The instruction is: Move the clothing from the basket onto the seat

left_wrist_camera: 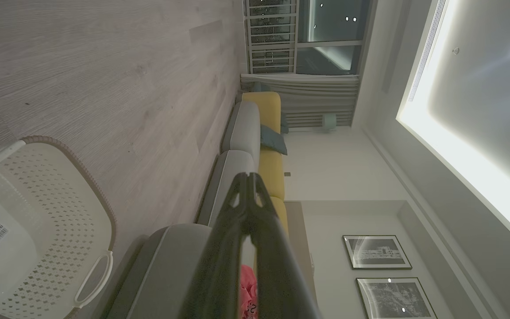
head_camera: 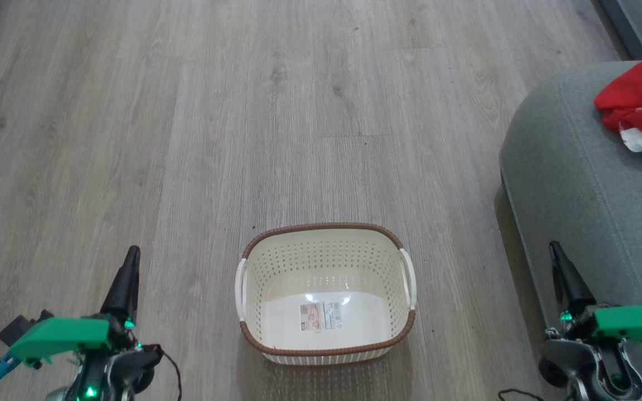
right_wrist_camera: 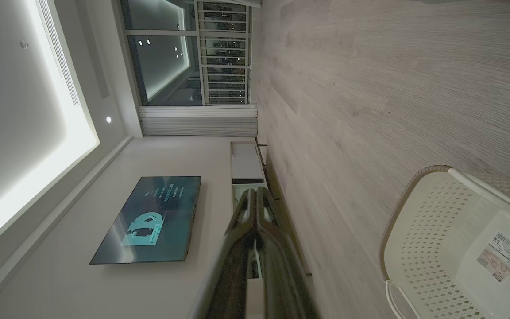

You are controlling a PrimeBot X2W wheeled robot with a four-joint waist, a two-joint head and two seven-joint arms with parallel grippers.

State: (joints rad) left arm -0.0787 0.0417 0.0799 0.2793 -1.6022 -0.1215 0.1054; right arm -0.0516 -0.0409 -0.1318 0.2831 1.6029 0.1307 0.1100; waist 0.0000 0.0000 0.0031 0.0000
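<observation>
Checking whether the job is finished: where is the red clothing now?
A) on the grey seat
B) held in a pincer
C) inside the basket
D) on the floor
A: the clothing lies heaped on the seat, and the basket has no garment in it.

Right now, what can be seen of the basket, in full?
The basket is cream-white perforated plastic, a rounded rectangle with a brown woven-look rim and a white handle on each short side. It stands upright on the grey wood floor, empty, a paper label showing on its bare bottom. Nothing but the floor touches it; the grey seat lies apart, on the robot's right.
</observation>
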